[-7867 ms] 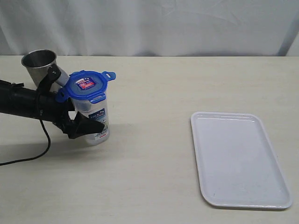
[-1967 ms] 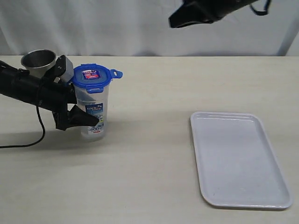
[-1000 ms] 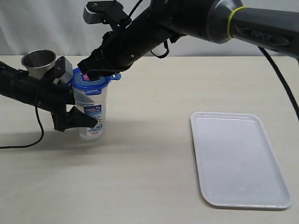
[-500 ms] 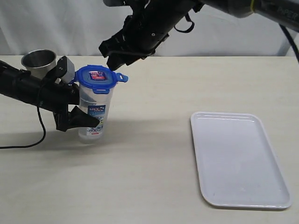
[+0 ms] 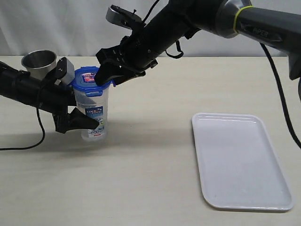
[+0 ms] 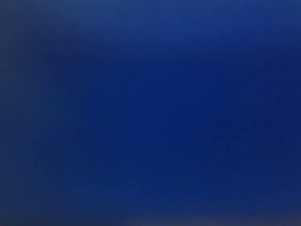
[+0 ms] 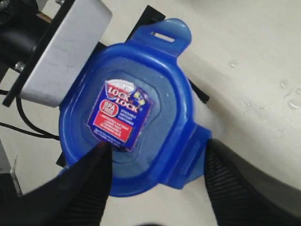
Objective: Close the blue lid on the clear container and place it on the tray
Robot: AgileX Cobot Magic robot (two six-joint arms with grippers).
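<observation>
I am holding the clear container [image 5: 94, 115] upright on the counter [image 5: 155, 165] with my left tool [image 5: 79, 104], which is squeezing its sides. That tool's own camera is showing only blue. The blue lid [image 7: 160, 108] is sitting flat on top, so that part is looking mostly done. At least one tab is sticking out, so I am guessing it is not all snapped shut. My right tool [image 5: 112, 77] is hanging right at the lid with its fingers spread wide, one on each side of a tab, gripping nothing. The tray [image 5: 242, 162] is lying well apart with nothing on it, so the carrying is not done yet. Half a second ago my right tool was higher above the lid, and now it is down at it. In the oldest picture the container was leaning, the lid was crooked, and my right arm was not there.
</observation>
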